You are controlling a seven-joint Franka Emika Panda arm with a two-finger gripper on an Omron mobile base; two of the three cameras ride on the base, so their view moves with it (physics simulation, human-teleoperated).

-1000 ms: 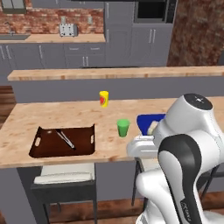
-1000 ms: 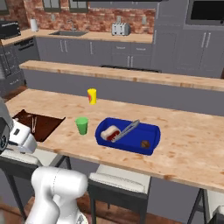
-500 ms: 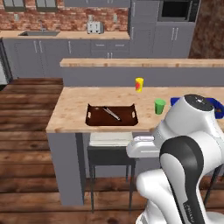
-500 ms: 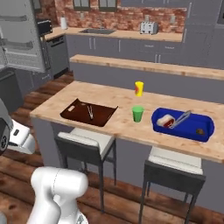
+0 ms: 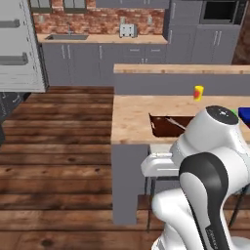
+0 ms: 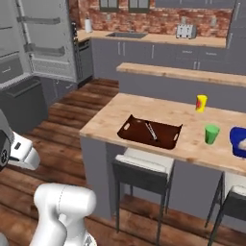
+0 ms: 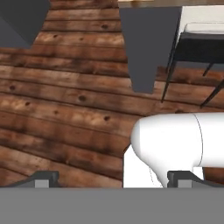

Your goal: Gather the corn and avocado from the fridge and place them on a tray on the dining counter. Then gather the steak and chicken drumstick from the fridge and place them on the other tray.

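Note:
My gripper [image 7: 113, 181] is open, its two dark fingertips [image 7: 42, 179] set wide apart with nothing between them, pointing down at the wooden floor. A dark brown tray [image 6: 151, 132] [image 5: 168, 126] with a thin utensil in it lies on the dining counter [image 6: 110, 117]. A blue tray [image 6: 239, 141] [image 5: 244, 116] sits further right, cut off by the frame edge. The fridge [image 6: 45, 43] stands at the left with its door [image 5: 19, 49] swung open. Corn, avocado, steak and chicken drumstick are out of view.
A green cup [image 6: 211, 133] and a yellow bottle [image 6: 201, 103] [image 5: 197, 92] stand on the counter between the trays. Stools [image 6: 144, 166] [image 5: 158, 163] are tucked under its near edge. Wooden floor [image 5: 63, 146] stretches from the counter to the fridge.
The base has moved and turned left, so the whole picture shifted: the counter and trays slid right and the fridge came into view at the left. The gripper stays open.

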